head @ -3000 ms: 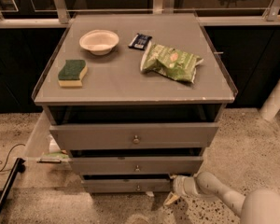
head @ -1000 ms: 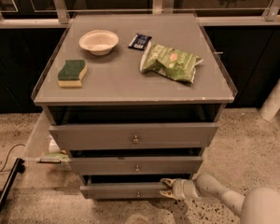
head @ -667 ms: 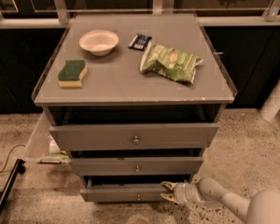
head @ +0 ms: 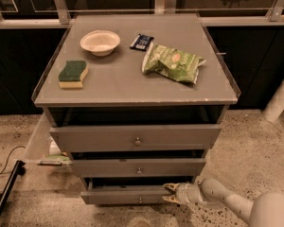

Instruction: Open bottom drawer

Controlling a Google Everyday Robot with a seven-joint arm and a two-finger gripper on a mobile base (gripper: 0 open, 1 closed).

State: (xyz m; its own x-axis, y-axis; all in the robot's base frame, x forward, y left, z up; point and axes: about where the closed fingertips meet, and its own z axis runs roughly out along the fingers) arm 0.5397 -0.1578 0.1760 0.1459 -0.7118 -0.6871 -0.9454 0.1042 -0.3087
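The bottom drawer is the slimmest grey front of three, at the foot of the grey cabinet, with a small round knob at its centre. It is pulled out a little, with a dark gap above its front. My gripper reaches in from the lower right and sits at the drawer front's right end, its tips at the panel's top and bottom edges.
The middle drawer and top drawer sit above. On the cabinet top lie a white bowl, a green-yellow sponge, a green snack bag and a dark packet. A cable lies on the speckled floor at left.
The bottom drawer has slid further out toward the camera. My gripper has moved left and forward with its right end.
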